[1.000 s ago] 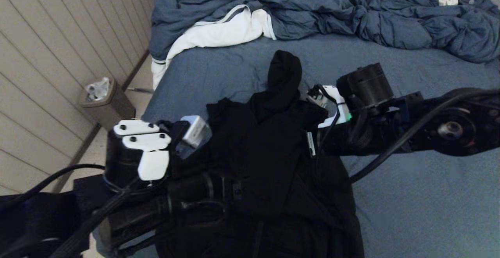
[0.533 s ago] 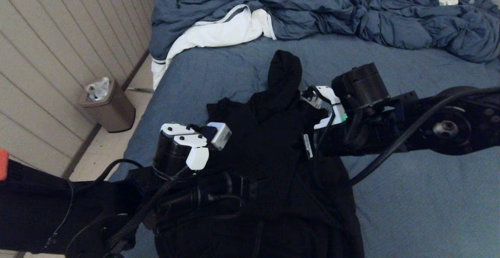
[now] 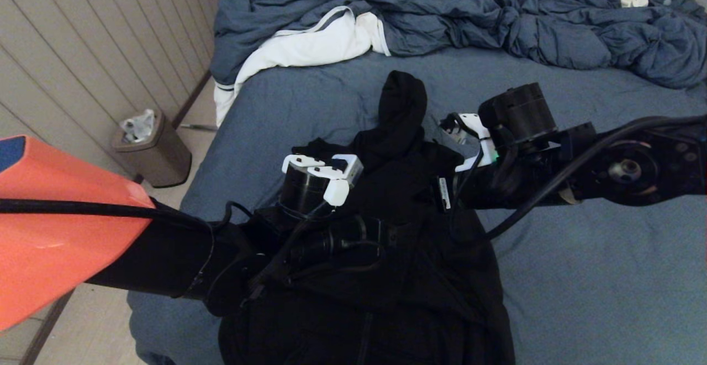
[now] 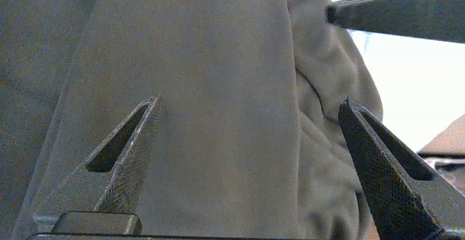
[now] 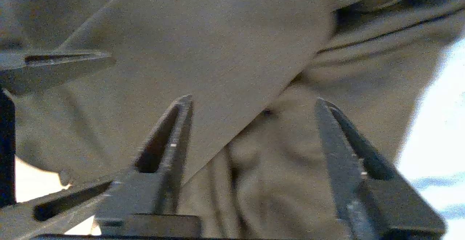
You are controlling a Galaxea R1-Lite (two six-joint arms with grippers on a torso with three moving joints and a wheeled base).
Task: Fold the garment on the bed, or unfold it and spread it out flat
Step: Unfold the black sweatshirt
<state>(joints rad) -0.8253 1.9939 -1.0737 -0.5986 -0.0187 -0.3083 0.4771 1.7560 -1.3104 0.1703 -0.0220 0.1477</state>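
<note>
The black hoodie point(image 3: 386, 254) lies on the blue-grey bed point(image 3: 585, 287), partly folded, its pointed hood point(image 3: 406, 97) toward the far side. My left arm point(image 3: 315, 183) reaches in from the near left over the hoodie's middle. Seen in the left wrist view, the left gripper point(image 4: 250, 104) is open just above the fabric point(image 4: 225, 69), which fills the gap. My right arm point(image 3: 516, 119) comes in from the right at the hoodie's right shoulder. The right gripper point(image 5: 254, 102) is open over a diagonal folded edge point(image 5: 254, 116). Both sets of fingers face each other and are hidden in the head view.
A rumpled blue-grey comforter point(image 3: 469, 17) and a white cloth point(image 3: 309, 45) lie across the far side of the bed. A brown waste bin point(image 3: 152, 147) stands on the floor by the panelled wall, left of the bed. Bare sheet stretches to the right of the hoodie.
My left arm has swung from the bed's near-left edge forward and right, over the hoodie's middle, bringing its orange upper shell into view. The right arm has barely shifted.
</note>
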